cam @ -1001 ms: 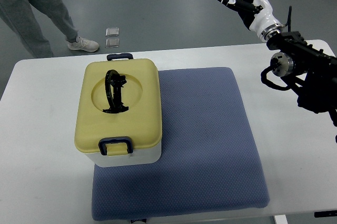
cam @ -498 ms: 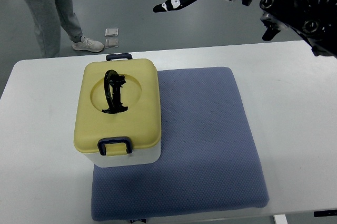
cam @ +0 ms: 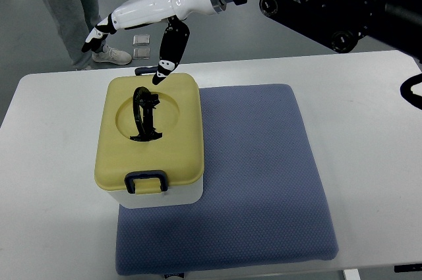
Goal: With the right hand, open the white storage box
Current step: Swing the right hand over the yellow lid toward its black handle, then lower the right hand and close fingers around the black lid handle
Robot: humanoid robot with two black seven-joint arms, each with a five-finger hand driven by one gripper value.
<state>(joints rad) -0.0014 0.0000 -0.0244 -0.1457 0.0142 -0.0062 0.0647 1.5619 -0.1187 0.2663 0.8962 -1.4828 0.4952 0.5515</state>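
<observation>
Now the right hand [cam: 135,29] hovers open over the far end of the storage box [cam: 149,141].
Box sits left on the worktop [cam: 369,128], long axis running away; far latch [cam: 150,70] just beneath.

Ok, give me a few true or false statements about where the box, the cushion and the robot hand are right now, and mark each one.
1. The yellow lid is closed on the box. True.
2. The right robot hand grips the black handle. False: its fingers are spread above the far end of the box, holding nothing.
3. The box sits partly on the blue cushion. True.
4. The box lies on its side. False: it stands upright, lid on top.
5. A person's legs show beyond the table. True.
6. The dark latch on the near side is covered by the robot hand. False: nothing touches it.
</observation>
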